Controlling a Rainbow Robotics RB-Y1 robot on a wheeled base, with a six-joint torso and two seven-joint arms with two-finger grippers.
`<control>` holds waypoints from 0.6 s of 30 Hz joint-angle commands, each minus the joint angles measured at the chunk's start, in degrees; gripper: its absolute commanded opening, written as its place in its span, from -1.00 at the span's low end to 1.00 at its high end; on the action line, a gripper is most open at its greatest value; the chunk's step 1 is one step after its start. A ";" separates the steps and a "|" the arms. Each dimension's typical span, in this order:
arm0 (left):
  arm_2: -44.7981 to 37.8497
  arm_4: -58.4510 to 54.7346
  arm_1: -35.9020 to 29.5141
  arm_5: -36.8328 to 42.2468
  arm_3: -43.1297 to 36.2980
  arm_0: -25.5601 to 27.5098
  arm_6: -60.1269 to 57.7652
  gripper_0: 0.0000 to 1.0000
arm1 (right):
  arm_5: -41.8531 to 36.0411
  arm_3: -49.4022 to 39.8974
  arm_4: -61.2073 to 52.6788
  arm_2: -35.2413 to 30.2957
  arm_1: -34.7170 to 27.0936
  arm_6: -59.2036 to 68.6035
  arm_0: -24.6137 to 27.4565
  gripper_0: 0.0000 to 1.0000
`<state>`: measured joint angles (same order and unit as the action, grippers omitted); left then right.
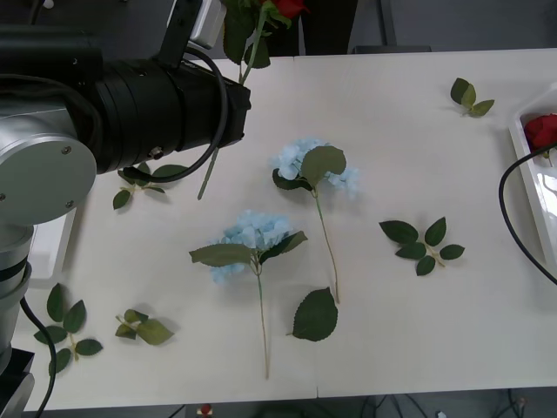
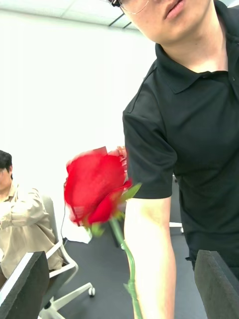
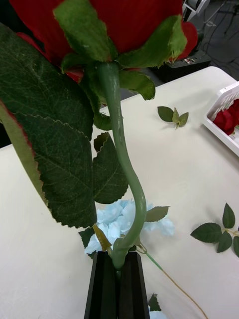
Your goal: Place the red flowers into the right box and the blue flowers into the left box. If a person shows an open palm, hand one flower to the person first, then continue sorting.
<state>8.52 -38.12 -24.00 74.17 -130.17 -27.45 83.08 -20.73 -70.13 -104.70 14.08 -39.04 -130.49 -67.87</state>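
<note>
Over at the right edge of the front view sits the shallow white plastic tray with a raised rim, the right box [image 1: 527, 150], and it's got one deep-red rose bloom [image 1: 542, 131] lying in it near its far end. You can see the same tray [image 3: 222, 115] with red petals [image 3: 227, 118] inside from the left wrist camera too. At the left edge of the front view, mostly behind the big black-and-silver left arm [image 1: 130, 109], a bit of white rim peeks out, probably the left box [image 1: 52, 248]; can't tell what's in it.

Main action: the left gripper [image 3: 118, 271] has its black fingers pressed together on the thick green stem of a red rose [image 3: 107, 22], pinching it partway down the stem. The stem curves up in an S shape to a big red bloom with serrated green leaves, one with a reddish edge. In the front view that rose [image 1: 287, 7] is up at the top centre, held above the far side of the white table [image 1: 400, 340], with its stem hanging down past the arm.

The right gripper [image 2: 122, 286] has its dark fingers spread wide apart, pointing at a person in a black polo [image 2: 199, 124].

Two pale sky-blue puffy flowers lie on the table: one [image 1: 306, 165] mid-frame, the other [image 1: 251, 239] just below-left of it. Loose green leaf sprigs [image 1: 424, 242] are scattered around.
</note>
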 commanded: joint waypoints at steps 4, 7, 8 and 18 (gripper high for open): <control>-1.58 0.50 0.97 -0.43 -1.66 -1.46 -3.53 -1.00 | -6.52 -0.10 -4.20 0.33 -1.65 -0.82 -1.74 0.71; -1.58 0.50 0.97 -0.43 -1.66 -1.46 -3.53 -1.00 | -13.02 0.43 -7.80 0.33 -3.94 -0.47 0.46 0.70; -1.58 0.50 0.97 -0.43 -1.66 -1.46 -3.53 -1.00 | -16.10 0.78 -8.77 0.33 -4.73 -0.47 1.33 0.70; -1.58 0.50 0.97 -0.43 -1.66 -1.46 -3.53 -1.00 | -34.20 1.22 -15.45 -0.02 -11.50 -0.82 10.48 0.70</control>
<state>8.52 -38.12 -24.00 74.17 -130.17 -27.45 83.08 -52.61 -68.46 -117.20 14.10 -46.33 -130.48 -59.73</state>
